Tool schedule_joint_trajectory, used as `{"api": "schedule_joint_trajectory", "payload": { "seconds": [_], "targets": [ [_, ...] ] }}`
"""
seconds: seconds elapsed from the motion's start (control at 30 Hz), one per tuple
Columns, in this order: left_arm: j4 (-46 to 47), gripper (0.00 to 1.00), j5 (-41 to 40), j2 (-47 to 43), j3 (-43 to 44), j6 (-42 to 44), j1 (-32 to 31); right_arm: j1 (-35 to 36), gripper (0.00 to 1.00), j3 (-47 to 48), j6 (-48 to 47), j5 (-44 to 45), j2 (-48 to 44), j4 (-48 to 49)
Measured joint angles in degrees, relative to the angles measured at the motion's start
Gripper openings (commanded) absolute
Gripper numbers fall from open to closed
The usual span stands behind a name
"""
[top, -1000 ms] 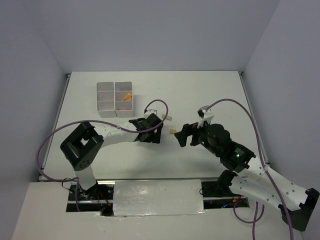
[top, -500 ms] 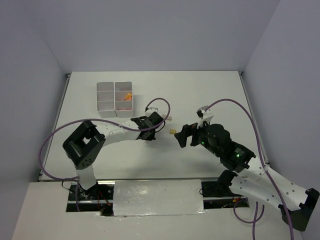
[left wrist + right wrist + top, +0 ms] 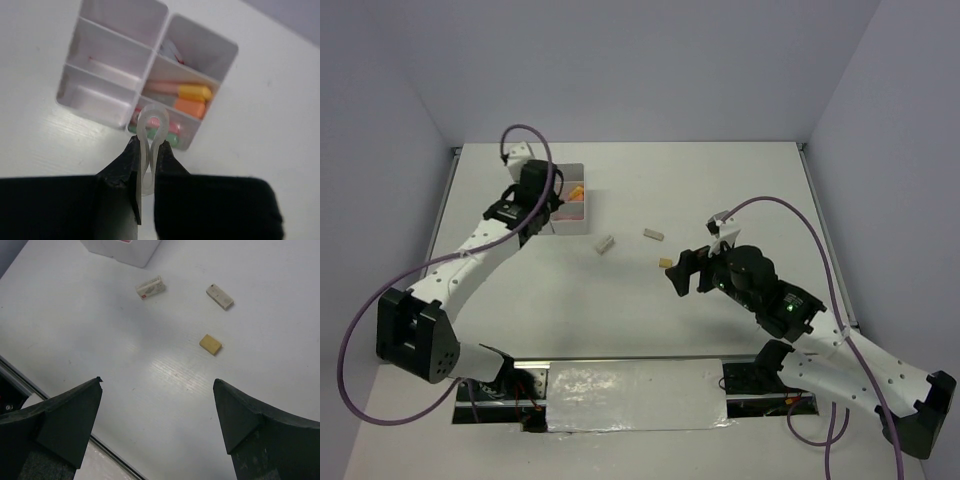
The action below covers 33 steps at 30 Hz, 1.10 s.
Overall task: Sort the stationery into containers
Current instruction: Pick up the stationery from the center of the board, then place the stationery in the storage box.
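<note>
L gripper (image 3: pixel 148 152) pinching tape ring (image 3: pixel 152 116), arm (image 3: pixel 470 255) stretched over organiser (image 3: pixel 95 106)

No writing can be read anywhere. The pale block (image 3: pixel 150 288) lying nearest the organiser box (image 3: pixel 125 252) carries a small red mark at one end (perhaps a printed label), but the right wrist view shows it too small and blurred for any letters.

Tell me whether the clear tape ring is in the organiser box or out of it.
Out. The left hand pinches the tape ring, squashed narrow, over the organiser box; it is not yet released.
</note>
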Motion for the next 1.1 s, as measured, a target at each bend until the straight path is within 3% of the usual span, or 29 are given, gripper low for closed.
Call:
{"api": "schedule_joint_trajectory", "payload": {
  "seconds": [0.2,0.47,0.77,1.1],
  "targets": [
    [7.08,0.14,3.06,0.35,0.85,-5.38,11.96,0.0,1.0,-0.09,-0.63,-1.38,1.11,0.79],
    [21.49,0.25,8.7,4.28,-1.33,-10.45,19.93,0.0,1.0,-1.62,-1.33,-2.38,1.51,1.9],
    [37.83,0.34,12.76,10.12,-5.7,-14.23,21.38,0.0,1.0,-1.62,-2.19,-3.54,3.67,2.51],
    [48.72,0.39,13.88,14.53,-7.74,-14.6,21.81,0.0,1.0,-1.64,-3.21,-3.85,4.63,2.54]
  ]
}}
